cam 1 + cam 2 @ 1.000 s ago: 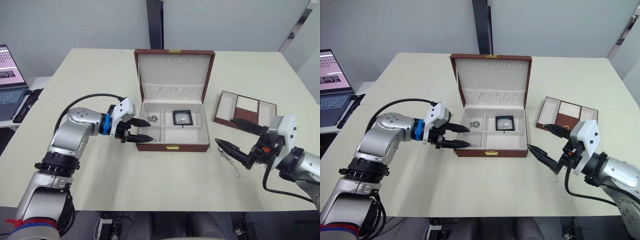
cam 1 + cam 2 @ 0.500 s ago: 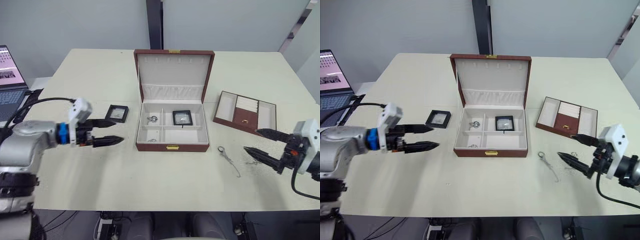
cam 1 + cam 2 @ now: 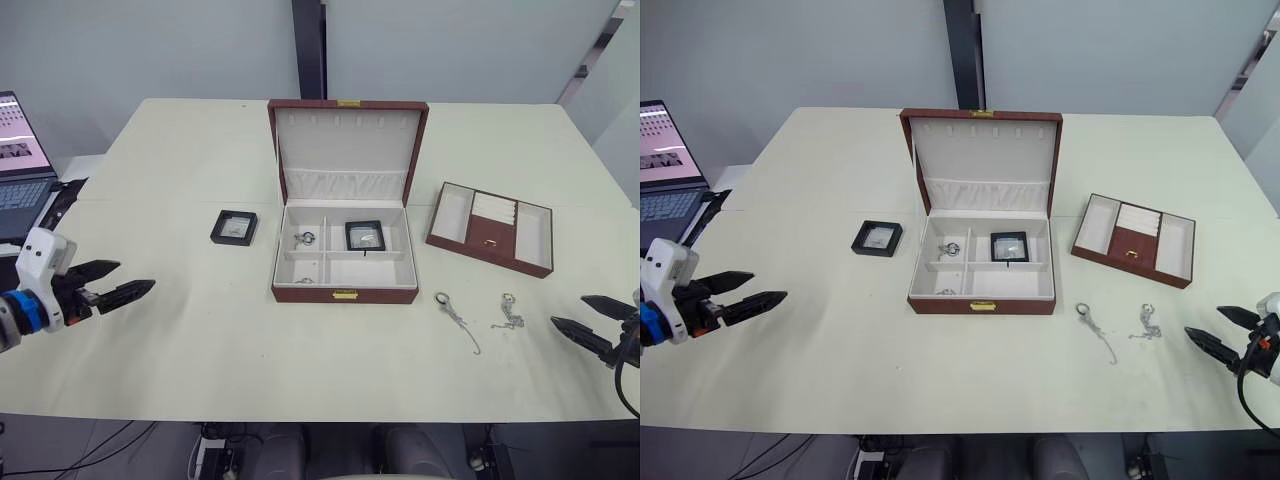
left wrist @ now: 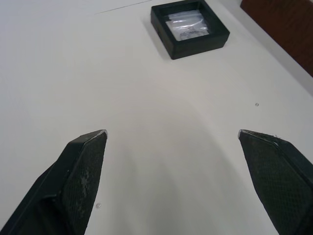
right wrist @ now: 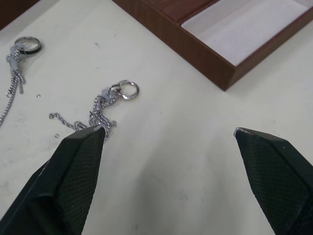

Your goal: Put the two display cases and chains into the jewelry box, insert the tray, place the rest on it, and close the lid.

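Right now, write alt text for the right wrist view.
The open right gripper points at a pale table with two silver chains: a bunched chain by one finger, another chain further off. The brown tray lies beyond.

laptop (image 3: 20, 165) cut by frame edge | tray (image 5: 220, 34) partly cropped

Reddish-brown jewelry box (image 3: 345, 294), cream lining; black display case (image 3: 233, 227).

Left gripper (image 3: 128, 280) with two tapered black fingers (image 4: 80, 169), cross-hatched pads, white boxy wrist housing, blue collar behind it; right gripper (image 3: 1218, 329) with matching black fingers (image 5: 73, 166), orange-red fitting, black cable
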Tool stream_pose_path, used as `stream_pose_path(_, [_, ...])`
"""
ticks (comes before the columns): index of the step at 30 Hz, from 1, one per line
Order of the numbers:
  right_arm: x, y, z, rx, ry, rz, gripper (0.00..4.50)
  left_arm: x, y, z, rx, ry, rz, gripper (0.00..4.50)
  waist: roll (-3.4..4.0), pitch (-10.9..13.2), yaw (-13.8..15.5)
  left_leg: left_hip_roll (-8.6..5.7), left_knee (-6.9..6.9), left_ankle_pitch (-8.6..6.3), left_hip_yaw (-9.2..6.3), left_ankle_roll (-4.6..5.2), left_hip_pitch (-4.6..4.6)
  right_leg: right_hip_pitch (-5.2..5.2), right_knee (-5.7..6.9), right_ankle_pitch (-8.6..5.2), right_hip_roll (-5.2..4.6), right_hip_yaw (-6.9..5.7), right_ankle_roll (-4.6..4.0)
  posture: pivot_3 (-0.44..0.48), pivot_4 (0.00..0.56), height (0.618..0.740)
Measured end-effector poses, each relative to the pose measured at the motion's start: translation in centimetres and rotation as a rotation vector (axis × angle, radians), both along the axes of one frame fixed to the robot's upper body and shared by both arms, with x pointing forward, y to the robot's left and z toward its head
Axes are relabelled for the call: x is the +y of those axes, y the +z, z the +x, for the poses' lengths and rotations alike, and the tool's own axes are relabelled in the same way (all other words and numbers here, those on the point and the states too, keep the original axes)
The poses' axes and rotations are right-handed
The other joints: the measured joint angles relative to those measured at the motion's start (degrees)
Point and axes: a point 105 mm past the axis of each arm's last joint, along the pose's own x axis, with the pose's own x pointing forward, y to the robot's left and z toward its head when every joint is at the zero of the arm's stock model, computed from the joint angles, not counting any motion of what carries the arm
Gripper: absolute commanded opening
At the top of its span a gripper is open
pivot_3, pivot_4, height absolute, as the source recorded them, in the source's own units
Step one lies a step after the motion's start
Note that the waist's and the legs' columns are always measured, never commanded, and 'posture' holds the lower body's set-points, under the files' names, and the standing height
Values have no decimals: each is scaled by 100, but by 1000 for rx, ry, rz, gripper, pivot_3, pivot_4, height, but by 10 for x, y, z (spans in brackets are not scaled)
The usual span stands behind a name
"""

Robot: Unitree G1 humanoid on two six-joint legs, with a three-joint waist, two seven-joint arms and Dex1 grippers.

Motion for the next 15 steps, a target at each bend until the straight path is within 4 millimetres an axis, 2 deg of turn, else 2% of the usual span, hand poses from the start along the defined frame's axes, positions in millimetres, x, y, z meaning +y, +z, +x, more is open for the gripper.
stream_pose_path(6, [-4, 5, 11, -51, -13, -7, 4500, 5, -5, 2, -21, 52, 21, 4457, 0, 0, 1, 0, -1, 0, 1, 0, -3, -2, -1, 0, -1, -1, 0, 0, 150, 740])
stream_pose_path(12, [-2, 2, 10, -50, -13, 6, 4500, 11, -18, -10, 25, 86, 30, 4457, 0, 0, 0, 1, -2, 0, 2, 0, 2, 0, 1, 1, -3, 2, 0, 0, 150, 740])
stream_pose_path(15, [-2, 2, 10, -49, -12, 7, 4500, 14, -19, -13, 25, 101, 37, 4457, 0, 0, 0, 0, -2, 0, 2, 0, 2, 1, 0, 0, -3, 1, 0, 0, 150, 740])
